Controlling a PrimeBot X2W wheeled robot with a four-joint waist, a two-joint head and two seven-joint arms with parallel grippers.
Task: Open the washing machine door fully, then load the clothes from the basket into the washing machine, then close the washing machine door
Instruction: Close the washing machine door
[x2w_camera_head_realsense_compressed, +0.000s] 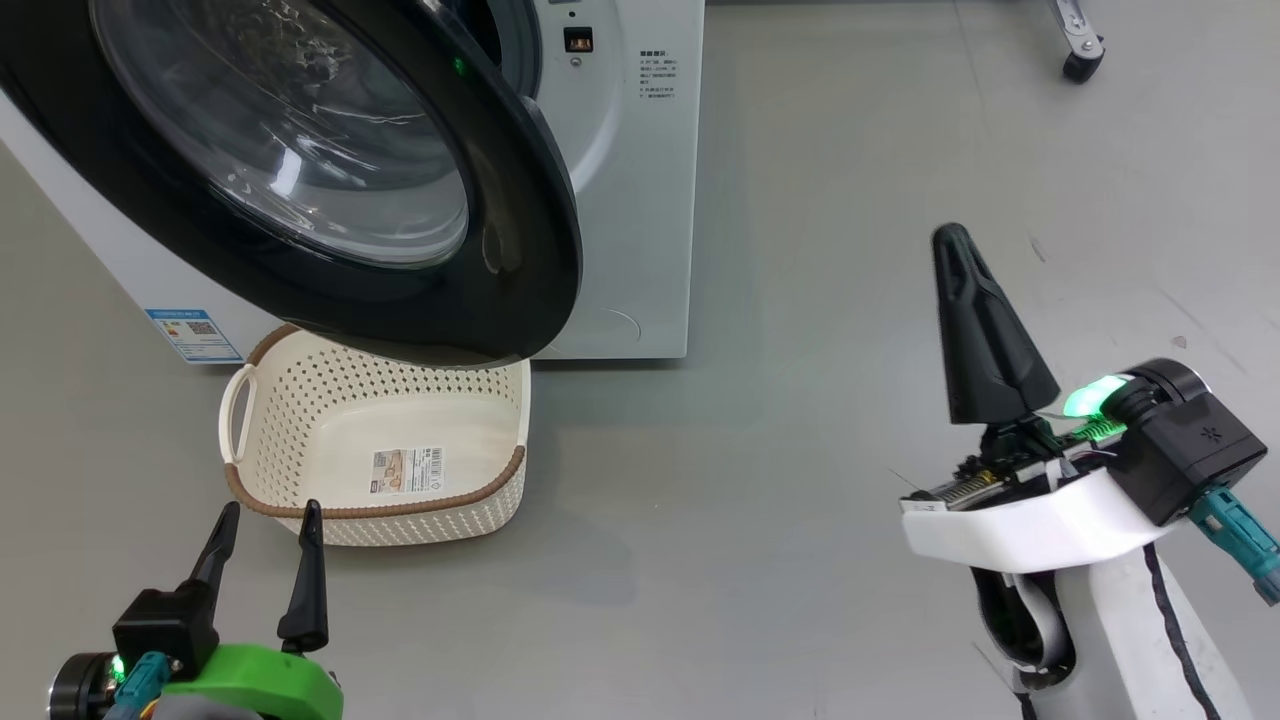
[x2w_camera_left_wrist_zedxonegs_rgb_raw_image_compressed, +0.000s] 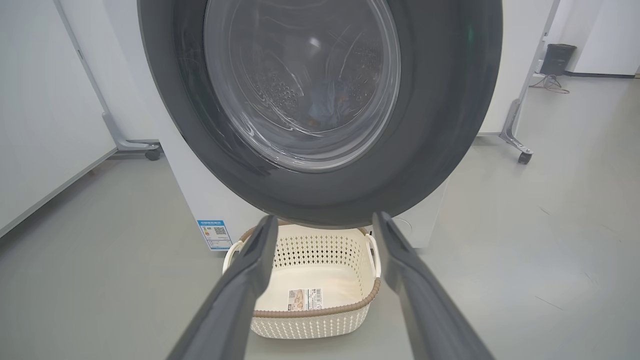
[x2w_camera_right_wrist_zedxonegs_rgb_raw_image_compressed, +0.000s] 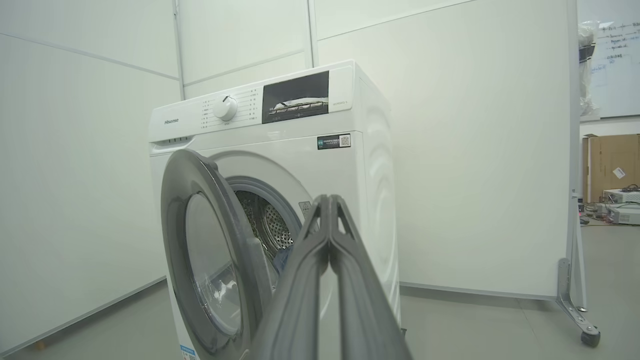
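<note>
You see the big white front-loading washing machine (x2w_camera_right_wrist_zedxonegs_rgb_raw_image_compressed: 300, 150) with its large round glossy black door (x2w_camera_head_realsense_compressed: 500, 280) swung partway out from the machine's front. The door is neither shut nor fully open, and the dimpled steel drum (x2w_camera_right_wrist_zedxonegs_rgb_raw_image_compressed: 272, 225) shows in the gap behind it. Inside the machine, seen through the door's bulging glass, lies a light blue garment (x2w_camera_left_wrist_zedxonegs_rgb_raw_image_compressed: 327, 102); you cannot make out any cream piece.

The small cream-white perforated plastic basket with the brown woven-look rim (x2w_camera_head_realsense_compressed: 400, 510) sits on the grey floor (x2w_camera_head_realsense_compressed: 750, 450) just in front of the machine, partly under the door's lower edge. The sticker (x2w_camera_head_realsense_compressed: 408, 470) on its bare base shows, and the machine's small blue label (x2w_camera_head_realsense_compressed: 195, 335) is just beside it.

Your left gripper (x2w_camera_head_realsense_compressed: 272, 505) hovers on the basket's far side from the machine, close to its rim, fingers spread wide and holding nothing. Your right gripper (x2w_camera_head_realsense_compressed: 950, 235) hangs well apart from the machine, out in front of its door-free side, fingers pressed together with nothing between them.
</note>
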